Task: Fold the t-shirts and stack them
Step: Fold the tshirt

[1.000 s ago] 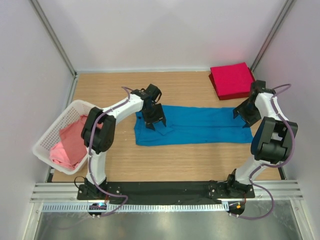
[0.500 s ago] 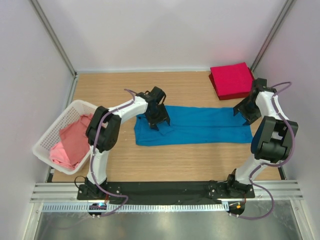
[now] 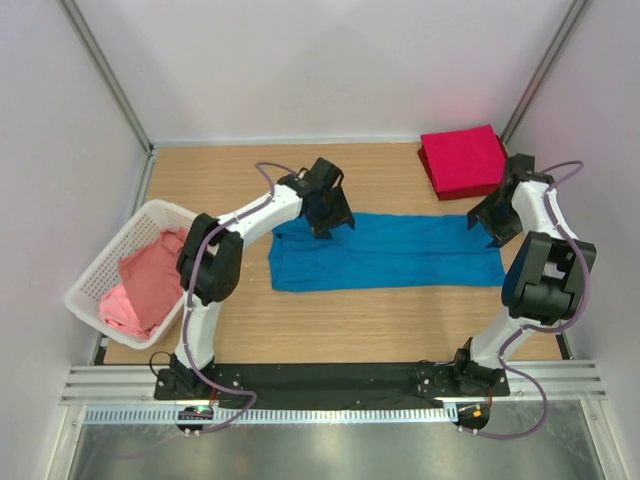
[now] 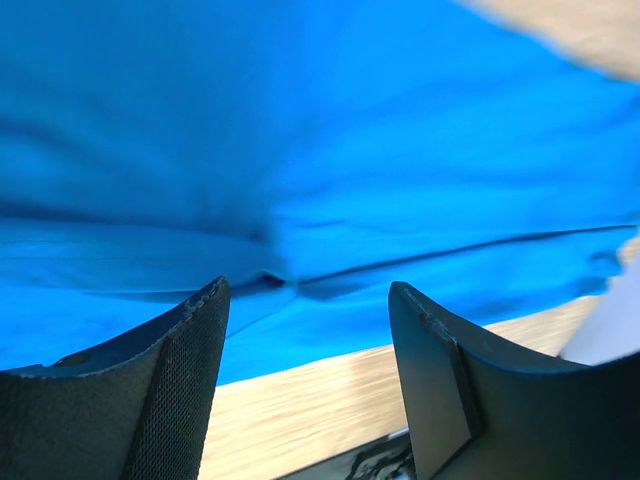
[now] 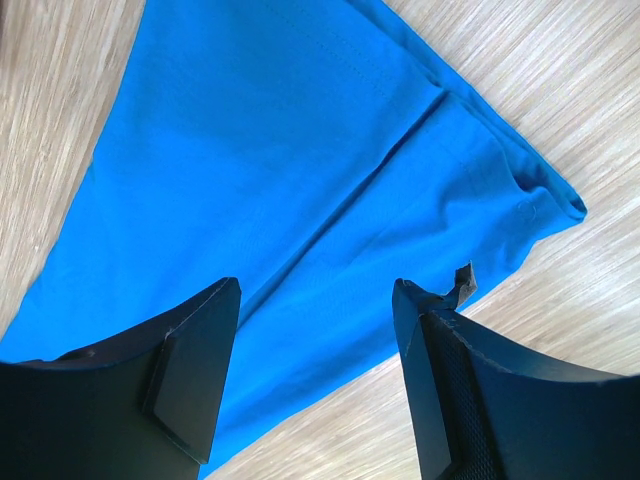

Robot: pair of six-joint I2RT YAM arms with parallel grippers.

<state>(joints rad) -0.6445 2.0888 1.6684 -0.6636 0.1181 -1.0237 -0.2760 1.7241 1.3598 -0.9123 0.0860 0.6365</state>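
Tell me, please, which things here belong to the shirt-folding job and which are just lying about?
Job:
blue t-shirt, spread flat
red t-shirt, already folded
pink t-shirts, unfolded

Lying about:
white basket, merely holding the pink ones

1. A robot test cell in a laboratory is shown.
2. The wooden table (image 3: 380,320) is enclosed by plain white panels (image 3: 300,60) and metal posts (image 3: 105,75).
3. A left arm (image 3: 200,270) and a right arm (image 3: 545,275), both cabled, are bolted onto a black plate (image 3: 330,378) beside an aluminium rail (image 3: 105,385).
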